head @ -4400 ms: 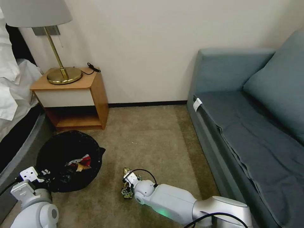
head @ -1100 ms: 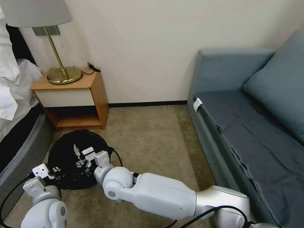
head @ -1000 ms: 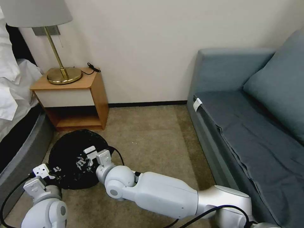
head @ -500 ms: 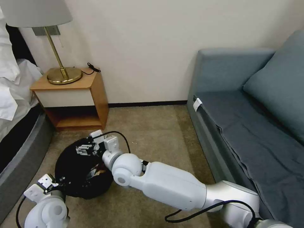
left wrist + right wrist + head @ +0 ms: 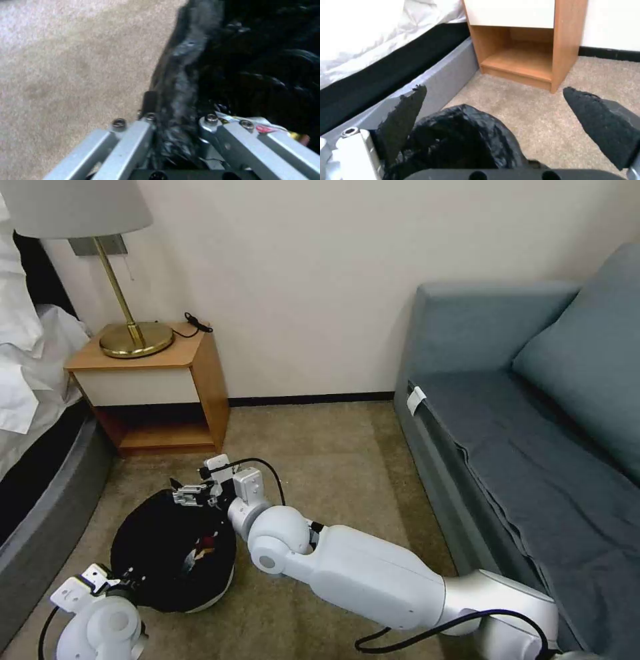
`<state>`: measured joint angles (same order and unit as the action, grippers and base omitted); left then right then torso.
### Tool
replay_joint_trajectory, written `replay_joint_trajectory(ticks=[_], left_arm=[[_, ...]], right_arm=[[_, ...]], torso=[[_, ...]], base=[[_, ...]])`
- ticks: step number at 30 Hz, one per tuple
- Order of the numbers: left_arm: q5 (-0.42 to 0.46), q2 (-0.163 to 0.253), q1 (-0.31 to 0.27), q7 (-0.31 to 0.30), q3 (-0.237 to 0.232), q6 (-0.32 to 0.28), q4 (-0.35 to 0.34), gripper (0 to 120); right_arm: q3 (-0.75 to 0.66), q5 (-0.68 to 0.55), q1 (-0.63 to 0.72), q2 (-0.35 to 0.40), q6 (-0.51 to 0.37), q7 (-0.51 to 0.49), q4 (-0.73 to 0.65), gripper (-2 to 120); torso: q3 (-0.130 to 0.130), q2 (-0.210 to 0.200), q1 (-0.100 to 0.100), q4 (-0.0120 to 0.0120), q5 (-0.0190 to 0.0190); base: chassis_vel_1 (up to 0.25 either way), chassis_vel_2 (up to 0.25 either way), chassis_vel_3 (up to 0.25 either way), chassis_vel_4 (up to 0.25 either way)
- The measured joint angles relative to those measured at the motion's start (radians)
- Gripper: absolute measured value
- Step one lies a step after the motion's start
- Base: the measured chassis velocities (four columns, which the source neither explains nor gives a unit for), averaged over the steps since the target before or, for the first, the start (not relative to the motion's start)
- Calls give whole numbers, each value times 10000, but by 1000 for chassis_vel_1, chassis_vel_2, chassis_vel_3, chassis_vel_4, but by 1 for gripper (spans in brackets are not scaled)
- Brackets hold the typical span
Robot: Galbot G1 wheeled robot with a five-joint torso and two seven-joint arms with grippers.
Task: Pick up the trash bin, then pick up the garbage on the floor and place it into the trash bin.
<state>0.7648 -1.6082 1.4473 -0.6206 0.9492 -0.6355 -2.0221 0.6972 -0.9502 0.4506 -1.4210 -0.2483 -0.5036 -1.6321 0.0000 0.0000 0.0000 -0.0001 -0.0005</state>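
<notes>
Crinkled black bag is covering the trash bin (image 5: 175,553), tilting at lower left on the carpet. Left pincer (image 5: 176,125) is clamping its rim; right pincer (image 5: 496,112) is hanging wide open, empty, above it.

Bedroom, likely hotel: bed (image 5: 27,380) with white linen, wooden nightstand (image 5: 157,393) bearing brass lamp (image 5: 100,267), blue sofa (image 5: 533,433), beige carpet (image 5: 320,460).
</notes>
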Motion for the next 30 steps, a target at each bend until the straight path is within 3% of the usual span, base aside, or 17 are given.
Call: replay_joint_trajectory(ticks=[3, 6, 7, 8, 9, 13, 14, 17, 23, 26, 27, 30], left_arm=[[-505, 1, 107, 551, 29, 171, -172, 29], [-861, 1, 180, 921, 38, 274, -247, 33], [-2043, 0, 427, 2113, 93, 844, -448, 43], [-2399, 0, 521, 2502, 110, 1102, -536, 48], [-2399, 0, 521, 2502, 110, 1102, -536, 48], [-3225, 0, 939, 4429, 221, 2093, -973, 66], [-3225, 0, 939, 4429, 221, 2093, -973, 66], [-4037, 4, 1198, 6332, 473, 3530, -1065, 81], [-4417, 256, 1265, 6969, 512, 4250, -1065, 98], [-4612, 410, 1295, 7219, 367, 4497, -1024, 100], [-4612, 410, 1295, 7219, 367, 4497, -1024, 100], [-4955, 511, 1356, 7624, 152, 4862, -1012, 100]], right_arm=[[-47, -2, 41, 64, -2, 1, -75, 100], [-68, -6, 51, 93, -8, 1, -111, 100], [-146, -25, 74, 200, -34, 3, -238, 100], [-190, -37, 82, 239, -52, 5, -299, 100], [-190, -37, 82, 239, -52, 5, -299, 100], [-453, -88, 205, 433, -127, 40, -619, 100], [-453, -88, 205, 433, -127, 40, -619, 100], [-1151, 92, 491, 775, -22, 255, -1173, 100], [-2669, 1359, 1142, 1489, 431, 447, -2074, 100], [-4224, 2704, 1936, 2434, 430, 561, -2980, 100], [-4224, 2704, 1936, 2434, 430, 561, -2980, 100], [-6163, 3882, 3342, 3334, 441, 797, -4116, 100]], torso=[[0, 0, 0, 1, 6], [0, 1, 0, 1, 5], [0, 0, 0, 1, 5], [0, 0, 0, 1, 7], [0, 0, 0, 1, 7], [0, 0, 0, 1, 6], [0, 0, 0, 1, 6], [0, 0, 0, 3, 6], [0, 0, 0, 3, 7], [0, 1, 0, 1, 7], [0, 1, 0, 1, 7], [0, 0, 0, -2, 8]], base=[[0, 0, 0, 0], [0, 0, 0, 0], [0, 0, 0, 0], [0, 0, 0, 0], [0, 0, 0, 0], [0, 0, 0, 0], [0, 0, 0, 0], [0, 0, 0, 0], [0, 0, 0, 0], [0, 0, 0, 0], [0, 0, 0, 0], [0, 0, 0, 0]])
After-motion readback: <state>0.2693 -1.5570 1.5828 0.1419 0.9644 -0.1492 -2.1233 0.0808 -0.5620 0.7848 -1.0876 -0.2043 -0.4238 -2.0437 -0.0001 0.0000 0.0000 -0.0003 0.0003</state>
